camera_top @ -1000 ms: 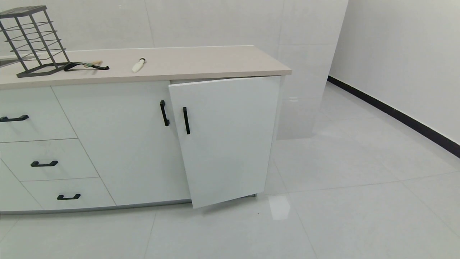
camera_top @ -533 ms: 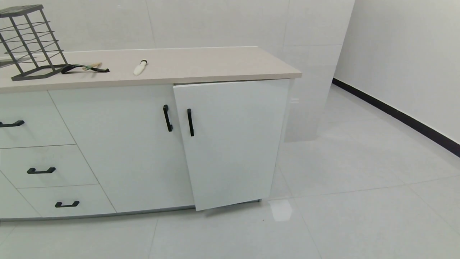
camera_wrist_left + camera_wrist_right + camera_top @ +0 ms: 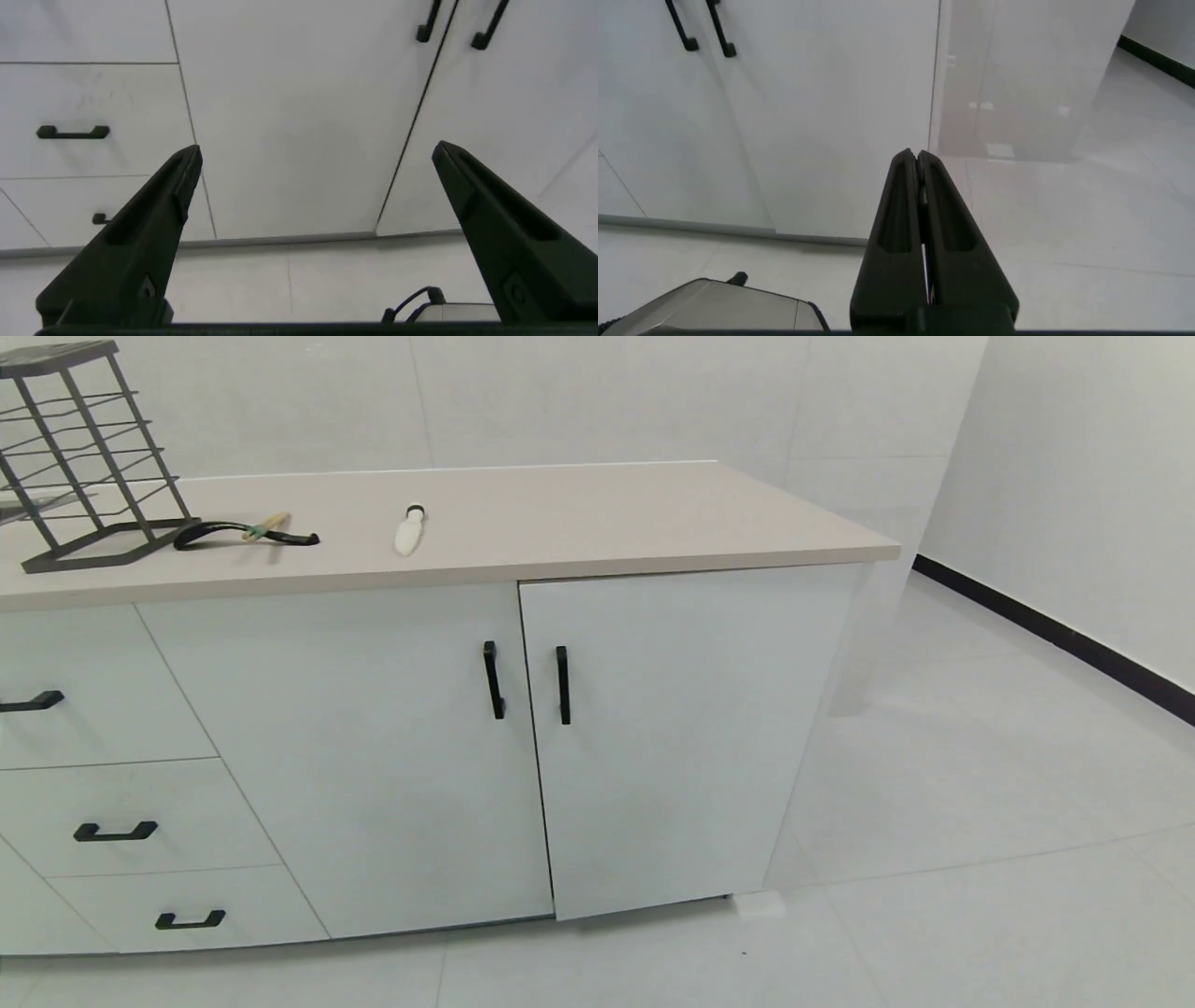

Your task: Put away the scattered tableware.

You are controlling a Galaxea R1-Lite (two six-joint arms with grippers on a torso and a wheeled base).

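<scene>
Disregard the overall drift of the scene: the head camera has shifted. The real change is the right-hand cabinet door (image 3: 681, 737), which was ajar a second ago and now sits almost shut.

Check the left gripper (image 3: 316, 154) — its fingers are spread wide and hold nothing. The right gripper (image 3: 918, 159) has its fingers pressed together with nothing between them.

On the countertop (image 3: 607, 518) you will find a small white utensil (image 3: 410, 530) with a dark ring at one end, lying flat near the front edge. A black curved utensil (image 3: 245, 534) lies toward the left end — just beside the base of the wire rack (image 3: 79, 453).
</scene>
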